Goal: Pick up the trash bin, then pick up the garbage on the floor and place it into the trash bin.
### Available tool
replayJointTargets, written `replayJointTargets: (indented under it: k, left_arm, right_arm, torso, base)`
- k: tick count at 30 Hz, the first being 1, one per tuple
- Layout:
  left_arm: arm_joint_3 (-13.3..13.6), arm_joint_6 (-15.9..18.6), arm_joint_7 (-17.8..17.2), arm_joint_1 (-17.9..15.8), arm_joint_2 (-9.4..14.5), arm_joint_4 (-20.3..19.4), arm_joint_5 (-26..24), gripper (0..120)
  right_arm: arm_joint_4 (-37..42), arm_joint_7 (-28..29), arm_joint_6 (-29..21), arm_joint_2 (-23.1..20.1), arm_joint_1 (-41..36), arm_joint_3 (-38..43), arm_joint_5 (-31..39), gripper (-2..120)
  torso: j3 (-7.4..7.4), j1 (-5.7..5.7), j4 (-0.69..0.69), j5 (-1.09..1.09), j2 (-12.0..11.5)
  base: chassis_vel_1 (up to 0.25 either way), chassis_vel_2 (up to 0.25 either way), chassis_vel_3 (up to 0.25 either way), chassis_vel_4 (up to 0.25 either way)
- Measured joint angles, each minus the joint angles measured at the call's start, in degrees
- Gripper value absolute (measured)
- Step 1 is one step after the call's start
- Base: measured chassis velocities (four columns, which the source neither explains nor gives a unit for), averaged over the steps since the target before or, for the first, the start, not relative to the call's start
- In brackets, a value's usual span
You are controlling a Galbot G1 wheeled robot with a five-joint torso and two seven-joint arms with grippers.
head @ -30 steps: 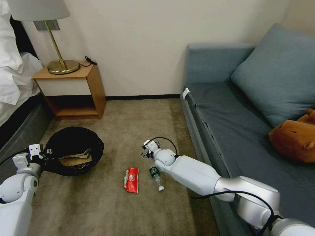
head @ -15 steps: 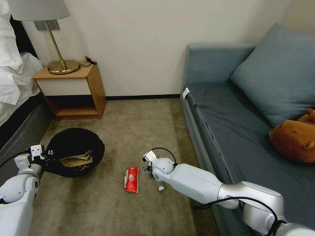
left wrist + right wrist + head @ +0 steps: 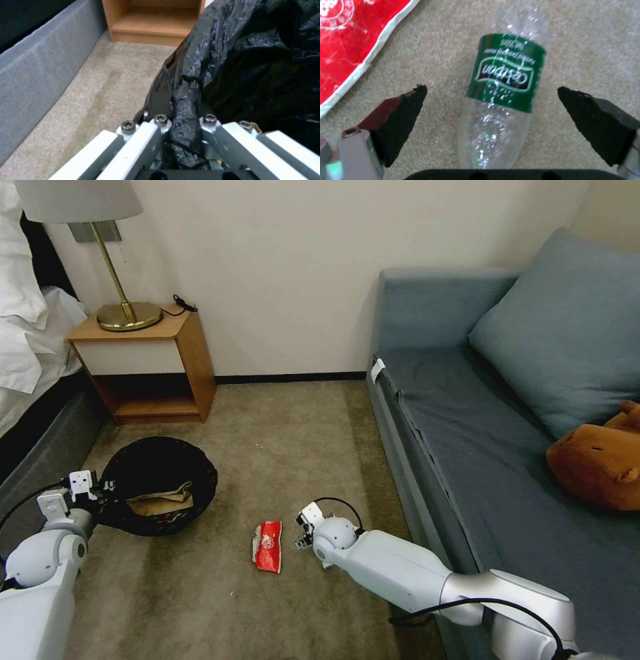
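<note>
Jaws of my right gripper (image 3: 491,93) spread wide, straddling the small clear green-labelled plastic bottle (image 3: 501,82) on carpet, needing lowering and closing; left gripper (image 3: 183,127) clamps the black-bag-lined round bin's (image 3: 160,473) rim.

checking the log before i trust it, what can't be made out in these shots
- Head view: the bottle is hidden under the right pincer and wrist.
- Right wrist view: the bottle has its cap end cut off by the edge.
- Left wrist view: the black bag hides the trash bin body; the left pincer is shut on its rim.
</note>
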Motion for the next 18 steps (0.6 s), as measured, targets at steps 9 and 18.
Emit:
replayJointTargets:
  k: [9, 18]
  left_arm:
    - [-0.2, 0.0, 0.0, 0.4, -0.6, -0.4, 0.3, 3]
    - [-0.1, 0.0, -0.1, 0.4, -0.6, -0.4, 0.4, 3]
  right_arm:
    - [-0.4, -1.1, 0.5, 0.4, -1.1, 0.7, 0.0, 81]
    - [0.0, -1.8, 0.6, 0.1, -2.3, 2.0, -0.3, 51]
  torso:
    - [0.0, 0.0, 0.0, 0.0, 0.0]
    - [0.0, 0.0, 0.0, 0.0, 0.0]
  base:
    - [0.0, 0.0, 0.0, 0.0]
    - [0.0, 0.0, 0.0, 0.0]
